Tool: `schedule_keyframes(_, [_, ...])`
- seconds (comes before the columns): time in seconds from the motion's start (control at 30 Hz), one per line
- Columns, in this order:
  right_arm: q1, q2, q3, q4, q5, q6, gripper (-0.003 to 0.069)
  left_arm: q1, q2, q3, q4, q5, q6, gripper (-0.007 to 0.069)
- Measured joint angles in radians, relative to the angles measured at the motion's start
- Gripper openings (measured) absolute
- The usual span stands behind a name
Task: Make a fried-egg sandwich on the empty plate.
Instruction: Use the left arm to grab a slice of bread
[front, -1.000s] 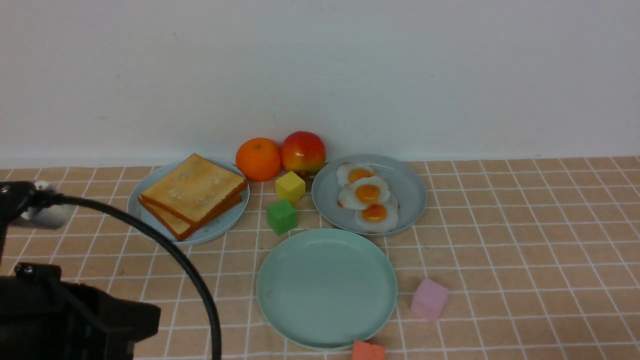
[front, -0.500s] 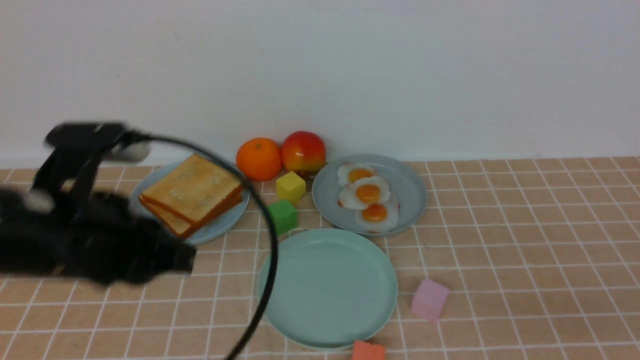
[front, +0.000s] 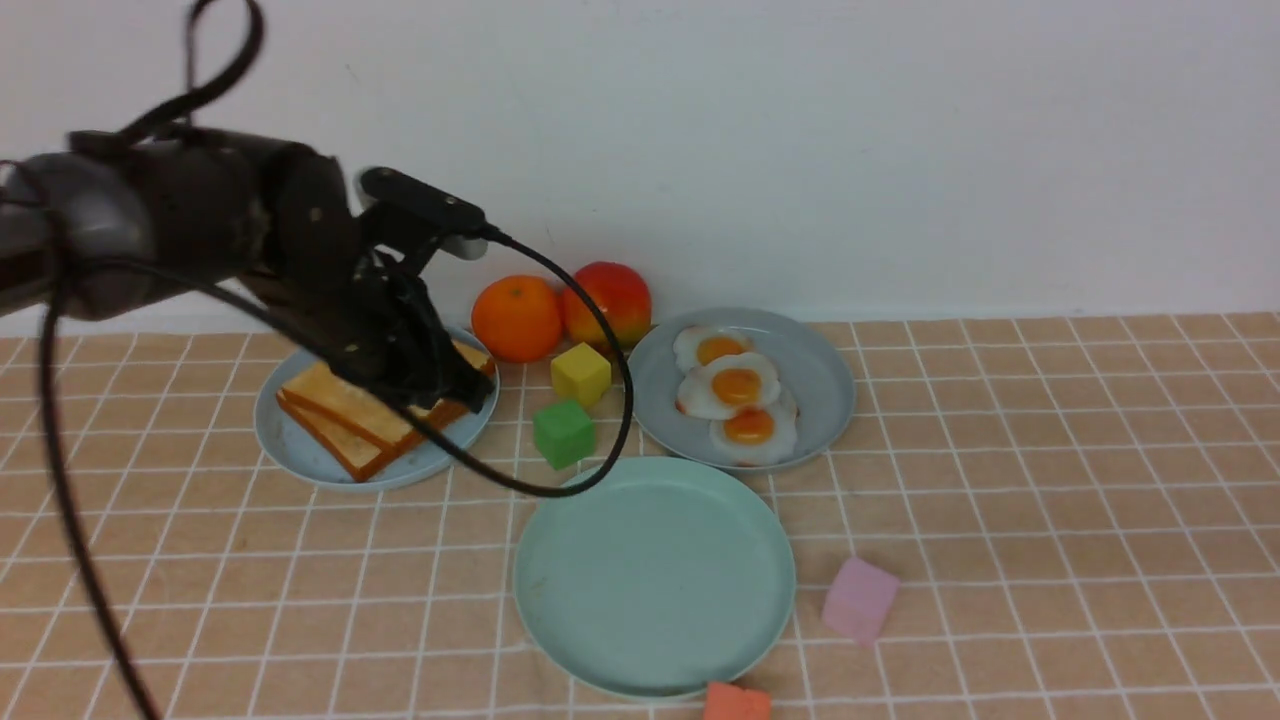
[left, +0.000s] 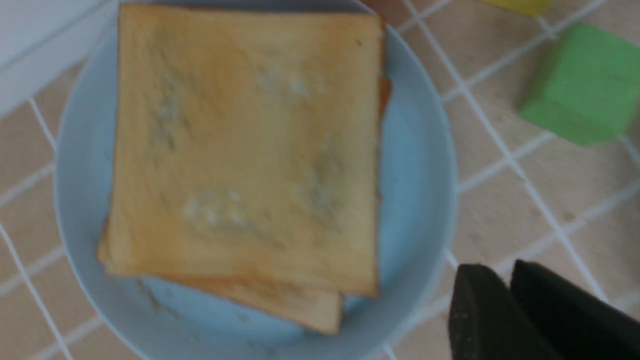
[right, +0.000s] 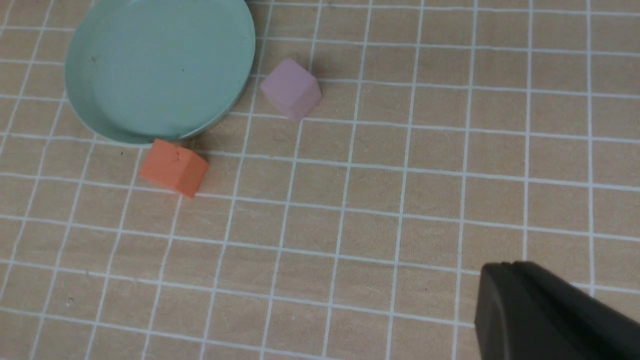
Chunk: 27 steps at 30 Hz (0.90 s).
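Fingers (left: 480, 315) of your left gripper (front: 442, 385) are slightly apart and opening, gripping nothing, over the right part of the toast slices (front: 345, 415) on the light-blue plate (front: 300, 452), centre-left in the front view. Its black cable (front: 628, 400) loops in front of the apple (front: 630, 292), right of the green cube (front: 563, 432), down to the mint-green plate (front: 655, 575) at lower centre, pink cube (front: 858, 598) near its right. Fried eggs (front: 737, 387) lie on the grey-blue plate (front: 825, 375), right of centre. Your right gripper (right: 540, 315): one dark block, shut on nothing.
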Motion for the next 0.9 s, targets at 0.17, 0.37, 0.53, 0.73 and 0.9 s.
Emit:
schedule_keyframes(0.17, [0.000,0.000,0.000,0.002,0.001,0.000,0.0007,0.005,0.087,-0.052,0.085,-0.021,-0.005,0.0340])
schedule_keyframes(0.37, [0.000,0.000,0.000,0.024,0.001,-0.001,0.0006,0.020,0.158,-0.059,0.152,-0.092,-0.005,0.0401])
schedule_keyframes(0.53, [0.000,0.000,0.000,0.026,0.001,-0.001,0.0006,0.021,0.191,-0.060,0.177,-0.111,-0.005,0.0348])
schedule_keyframes(0.73, [0.000,0.000,0.000,0.040,0.001,-0.018,0.0011,0.021,0.191,-0.062,0.158,-0.100,-0.005,0.0139])
schedule_keyframes(0.9, [0.000,0.000,0.000,0.051,0.001,-0.030,0.0013,0.020,0.166,-0.074,0.127,-0.057,-0.005,0.0101])
